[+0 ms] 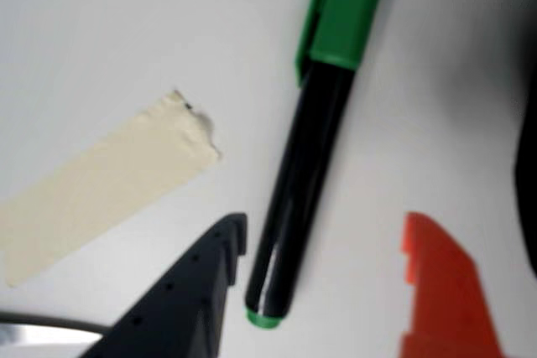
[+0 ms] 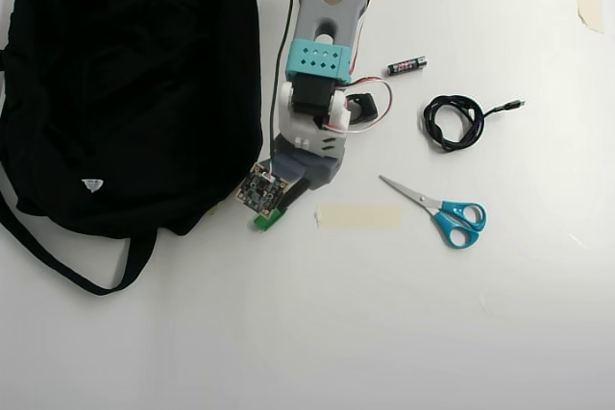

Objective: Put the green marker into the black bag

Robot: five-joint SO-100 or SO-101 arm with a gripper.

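Observation:
The green marker [image 1: 302, 165] lies flat on the white table, a black barrel with its green cap toward the top of the wrist view. My gripper [image 1: 327, 228] is open around its lower end. The black finger [image 1: 197, 282] is close on the marker's left and the orange finger [image 1: 436, 282] stands farther off on its right. In the overhead view the green marker's cap [image 2: 267, 220] and part of its black barrel show, sticking out from under the gripper [image 2: 291, 189]. The black bag [image 2: 135, 84] fills the upper left, right beside the gripper, with its strap trailing toward the bottom left.
A strip of beige tape [image 1: 101, 199] [image 2: 357, 216] is stuck to the table beside the marker. Blue-handled scissors [image 2: 447, 213], a coiled black cable [image 2: 454, 122] and a small battery [image 2: 406, 65] lie to the right of the arm in the overhead view.

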